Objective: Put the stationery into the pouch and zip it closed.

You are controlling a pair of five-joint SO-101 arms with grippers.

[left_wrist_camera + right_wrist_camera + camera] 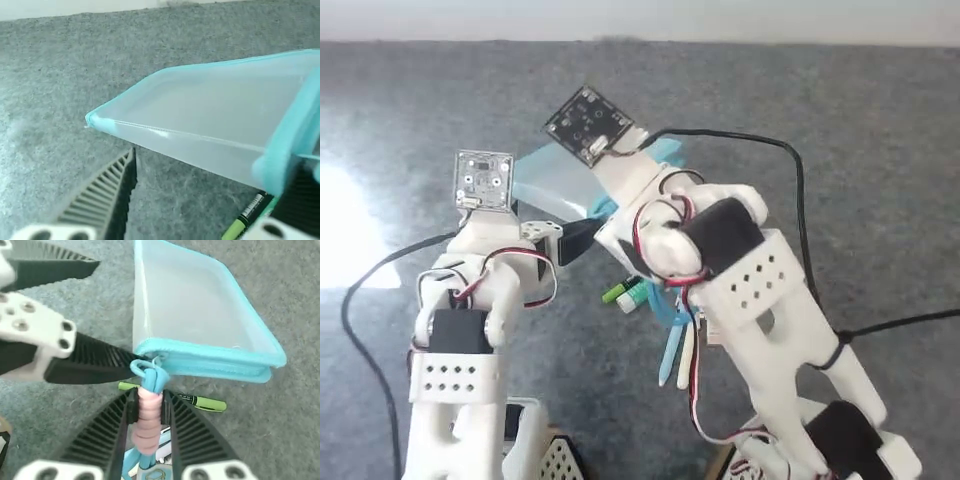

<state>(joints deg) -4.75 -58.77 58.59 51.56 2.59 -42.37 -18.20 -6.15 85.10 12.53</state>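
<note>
A translucent pouch (552, 182) (215, 110) (190, 305) with teal trim is held up off the grey surface. My left gripper (210, 167) (120, 315) is open; one finger (95, 365) rests against the pouch's near teal corner and the other stands clear of it. My right gripper (148, 396) is shut on the pouch's teal strap at its pink wrapped part (147, 415). The strap's end meets a teal loop at the pouch's zip corner. A green marker (620, 292) (245, 220) (200, 401) lies just in front of the pouch, under the right gripper.
Grey carpet-like tabletop (860, 130) stretches around the pouch. A black cable (790, 170) loops from the right arm across the right side. Another cable (365, 300) trails off the left arm. A white-capped pen (635, 298) lies by the green marker.
</note>
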